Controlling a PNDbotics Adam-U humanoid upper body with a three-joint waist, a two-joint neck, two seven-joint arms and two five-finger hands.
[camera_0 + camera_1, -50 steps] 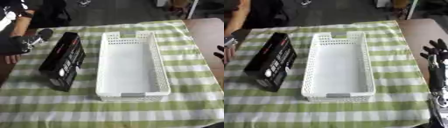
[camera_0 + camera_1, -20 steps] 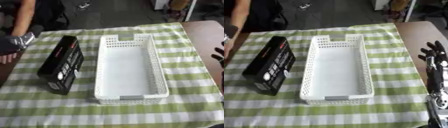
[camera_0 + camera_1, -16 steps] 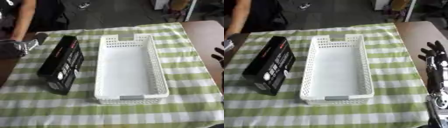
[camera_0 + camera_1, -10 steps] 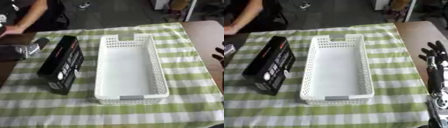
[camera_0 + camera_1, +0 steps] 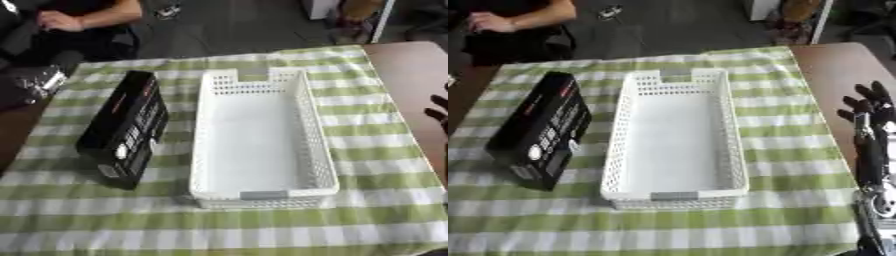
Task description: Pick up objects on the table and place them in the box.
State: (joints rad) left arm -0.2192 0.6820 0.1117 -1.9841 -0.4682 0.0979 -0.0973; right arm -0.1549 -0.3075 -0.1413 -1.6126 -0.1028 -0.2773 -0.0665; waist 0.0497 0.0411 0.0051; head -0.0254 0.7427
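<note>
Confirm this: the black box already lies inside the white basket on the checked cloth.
Not so. The black box stands on the checked cloth to the left of the white basket, outside it; the basket holds nothing. The left eye view shows it.

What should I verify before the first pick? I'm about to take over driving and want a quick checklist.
1. White box holds nothing: ok.
2. Black box lies on the checked cloth, left of the white box, untouched: ok.
3. Right hand open, fingers up, at the right edge: ok.
4. Left hand near the black box: cannot tell; only a dark shape with a silver part shows at the left edge.
5. Both hands free of objects: cannot tell for the left.
</note>
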